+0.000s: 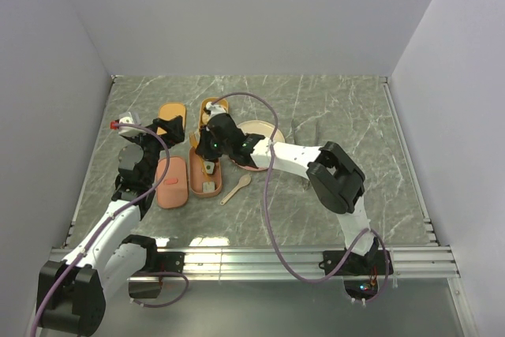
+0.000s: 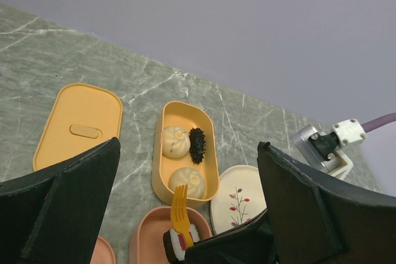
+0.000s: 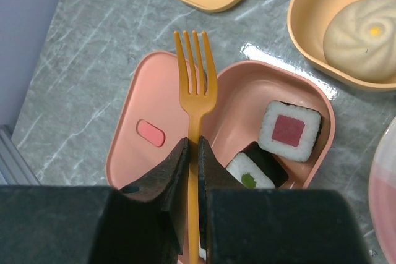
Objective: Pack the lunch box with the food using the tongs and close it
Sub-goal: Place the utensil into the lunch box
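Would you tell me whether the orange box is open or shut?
Open: the orange box lies uncovered, its lid beside it, buns showing inside.

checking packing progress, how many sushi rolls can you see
3, all in the pink box: a red-centred roll, a green-centred roll just beside it and another partly hidden; the right gripper may hide more.

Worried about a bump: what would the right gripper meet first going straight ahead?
The orange plastic fork in the right gripper would likely touch the pink oval lid, beside the pink tray, first; depth unclear.
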You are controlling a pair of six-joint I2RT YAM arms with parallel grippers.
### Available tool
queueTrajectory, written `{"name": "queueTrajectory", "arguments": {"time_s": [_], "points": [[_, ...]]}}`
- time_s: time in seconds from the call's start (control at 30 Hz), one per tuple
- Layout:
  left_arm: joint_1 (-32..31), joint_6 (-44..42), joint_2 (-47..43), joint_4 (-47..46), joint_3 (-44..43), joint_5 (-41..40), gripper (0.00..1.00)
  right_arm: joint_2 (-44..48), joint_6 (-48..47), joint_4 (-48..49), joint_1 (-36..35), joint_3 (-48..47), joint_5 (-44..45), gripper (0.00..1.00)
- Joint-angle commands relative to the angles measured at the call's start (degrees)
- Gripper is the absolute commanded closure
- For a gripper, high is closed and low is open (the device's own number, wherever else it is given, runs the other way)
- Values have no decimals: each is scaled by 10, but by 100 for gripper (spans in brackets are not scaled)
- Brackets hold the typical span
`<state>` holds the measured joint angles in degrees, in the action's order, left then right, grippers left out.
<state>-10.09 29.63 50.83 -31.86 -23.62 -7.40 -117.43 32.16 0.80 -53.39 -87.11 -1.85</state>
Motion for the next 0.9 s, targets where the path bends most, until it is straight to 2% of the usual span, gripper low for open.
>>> {"name": "queueTrajectory", "arguments": {"time_s": [0.0, 0.57, 0.87], "points": [[2, -1, -6, -17, -10, -1, 1, -4, 7, 23, -3, -15, 7, 100], [2, -1, -6, -17, -11, 0, 1, -25, 17, 30, -16, 36, 14, 100], [2, -1, -4, -18, -11, 1, 1, -46, 11, 12, -16, 20, 16, 100]]}}
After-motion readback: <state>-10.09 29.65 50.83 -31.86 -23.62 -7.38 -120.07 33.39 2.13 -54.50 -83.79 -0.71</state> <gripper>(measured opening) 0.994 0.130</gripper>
